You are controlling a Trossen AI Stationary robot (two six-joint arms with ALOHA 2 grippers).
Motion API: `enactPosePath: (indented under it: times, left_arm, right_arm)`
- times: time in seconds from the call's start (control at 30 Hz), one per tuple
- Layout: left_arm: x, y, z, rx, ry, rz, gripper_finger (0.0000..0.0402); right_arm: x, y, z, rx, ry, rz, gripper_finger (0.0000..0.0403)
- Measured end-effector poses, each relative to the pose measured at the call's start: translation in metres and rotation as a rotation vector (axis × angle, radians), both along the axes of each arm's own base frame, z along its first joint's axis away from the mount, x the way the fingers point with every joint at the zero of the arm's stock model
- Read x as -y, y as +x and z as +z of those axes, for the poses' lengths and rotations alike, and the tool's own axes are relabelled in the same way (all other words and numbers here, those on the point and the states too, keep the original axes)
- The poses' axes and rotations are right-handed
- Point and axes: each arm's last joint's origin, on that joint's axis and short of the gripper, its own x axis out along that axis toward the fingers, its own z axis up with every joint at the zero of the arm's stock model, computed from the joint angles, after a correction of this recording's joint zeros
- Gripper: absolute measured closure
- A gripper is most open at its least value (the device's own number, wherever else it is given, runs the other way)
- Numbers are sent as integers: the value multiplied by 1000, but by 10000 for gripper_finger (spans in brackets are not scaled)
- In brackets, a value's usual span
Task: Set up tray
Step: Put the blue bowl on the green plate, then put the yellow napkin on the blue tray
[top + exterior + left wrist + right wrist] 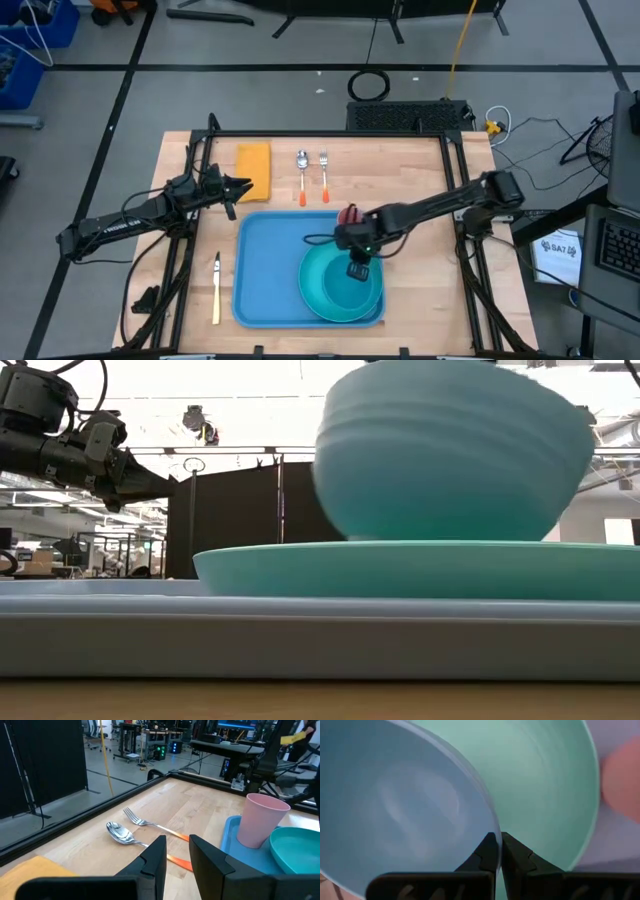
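The light-blue tray (262,280) lies on the wooden table, and it also shows in the low view (300,630). A teal plate (306,280) lies on its right half. A blue bowl (335,292) stands upright over the plate; in the low view the plate's rim (400,565) hides the base of the bowl (450,450). My right gripper (358,268) is shut on the bowl's rim. A pink cup (348,214) stands on the tray's far edge. My left gripper (243,185) is open and empty beside a yellow cloth (253,168). My right gripper pinches the bowl's rim (487,827) between its two fingers, one finger inside the bowl and one outside. The fingers come from above, pointing down. The bowl is upright over the teal plate (545,785); whether its base rests on the plate, I cannot tell.
A spoon (302,172) and a fork (325,170) with orange handles lie beyond the tray's far edge. A knife (216,288) lies left of the tray. Black frame rails run along the table's edges. The tray's left half is bare.
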Motion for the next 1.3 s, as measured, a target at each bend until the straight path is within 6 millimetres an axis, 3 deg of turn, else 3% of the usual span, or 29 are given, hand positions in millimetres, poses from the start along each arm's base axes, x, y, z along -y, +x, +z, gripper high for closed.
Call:
enactPosePath:
  times: [0.3, 0.73, 0.83, 0.97, 1.17, 1.3]
  left_arm:
    - [0, 0, -2, -20, -9, 0, 314]
    - [0, 0, -2, -20, -9, 0, 314]
    - [0, 0, -2, -18, -9, 0, 314]
    - [0, 0, -2, -17, -8, 0, 314]
    - [0, 0, -2, -22, 1, 1, 314]
    - [0, 0, -2, -31, 32, 2, 314]
  right_arm:
    - [-3, 2, -12, -57, -21, 23, 392]
    - [-3, 6, 0, 42, 1, 4, 285]
    - [-1, -2, 17, 82, -25, -16, 273]
    - [7, -21, 53, 189, -122, -62, 273]
    - [12, -67, 113, 470, -377, -82, 277]
    - [17, -105, 122, 664, -572, -108, 274]
